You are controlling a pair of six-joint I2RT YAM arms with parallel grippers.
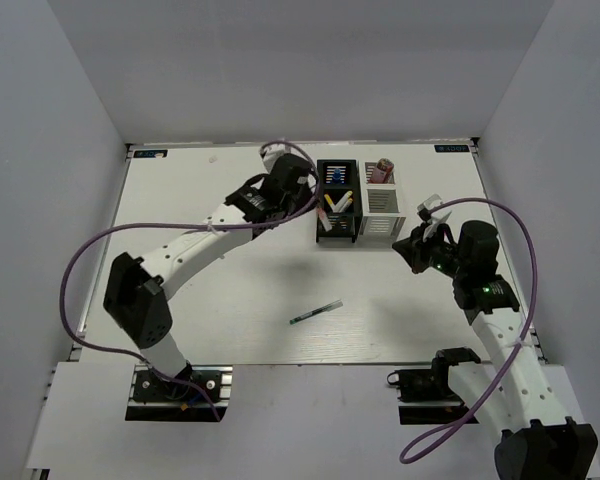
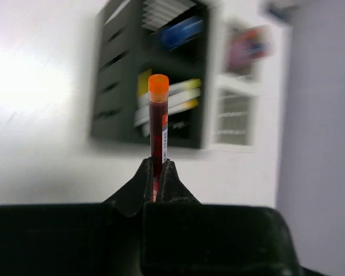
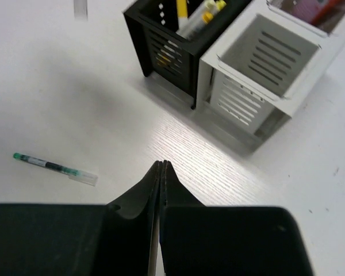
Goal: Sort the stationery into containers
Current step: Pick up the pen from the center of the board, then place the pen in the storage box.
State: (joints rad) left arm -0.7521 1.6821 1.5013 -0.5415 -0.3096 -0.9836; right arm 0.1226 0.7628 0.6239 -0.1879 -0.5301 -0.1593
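jaws clamped on the red pen (image 2: 158, 123) in my left gripper (image 2: 157, 172), right gripper (image 3: 161, 167) closed empty, i should centre it upright over the white organiser (image 3: 162, 52) before releasing

Left wrist view: black organiser (image 2: 118, 75) and white organiser (image 2: 237, 118) blurred, contents reduced to colour smears; lower end of red pen (image 2: 158, 121) hidden within the left gripper (image 2: 157, 175). Right wrist view: pink item (image 3: 306, 8), far compartment, cut by top edge.

Red pen (image 2: 158, 129) upright in left hand (image 2: 157, 168), green-and-white pen (image 1: 315, 313) flat on table (image 1: 230, 300), black organiser (image 1: 337, 238) beside white organiser (image 1: 384, 226)
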